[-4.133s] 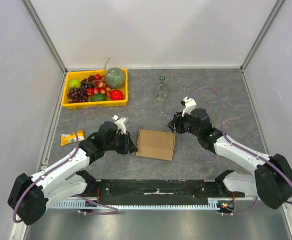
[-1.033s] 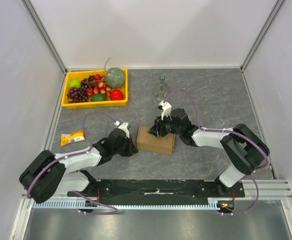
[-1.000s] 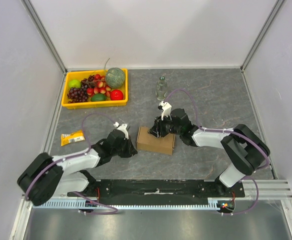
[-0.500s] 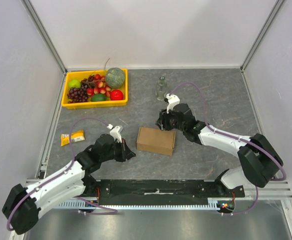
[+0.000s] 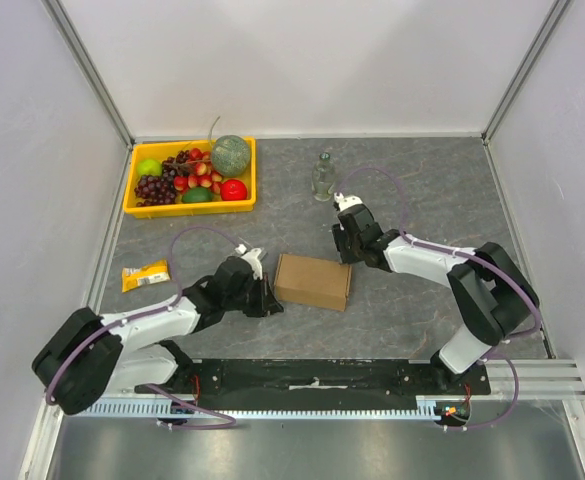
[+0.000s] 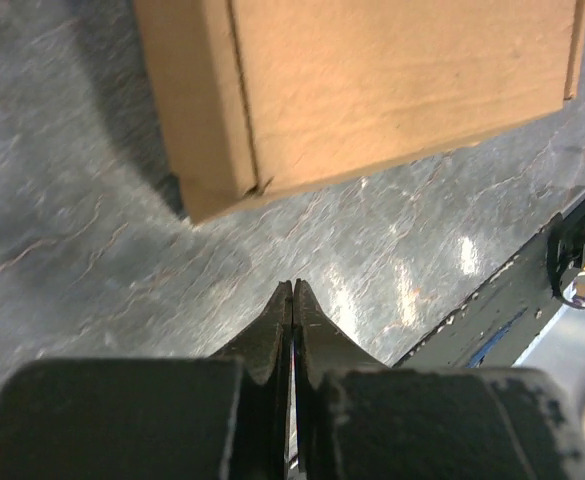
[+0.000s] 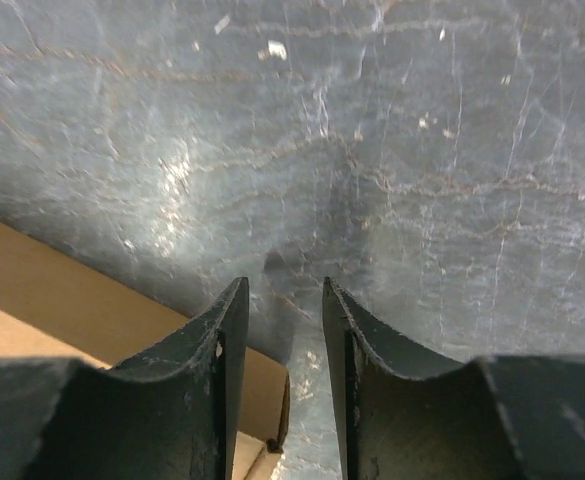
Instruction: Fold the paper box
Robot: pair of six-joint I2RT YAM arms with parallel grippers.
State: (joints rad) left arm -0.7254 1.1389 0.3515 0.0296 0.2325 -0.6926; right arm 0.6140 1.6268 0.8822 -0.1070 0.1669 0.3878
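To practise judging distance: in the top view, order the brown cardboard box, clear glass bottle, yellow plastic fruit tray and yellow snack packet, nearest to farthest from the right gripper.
1. Brown cardboard box, beside the right gripper, near side.
2. Clear glass bottle, farther back.
3. Yellow plastic fruit tray, back left.
4. Yellow snack packet, far left.

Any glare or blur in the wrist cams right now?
Left wrist: specular spots on the table beside the shut left pincer, whose body is soft; paper box sharp. Right wrist: sheen patch on the table, right pincer dark and soft. Top external: even, sharp.
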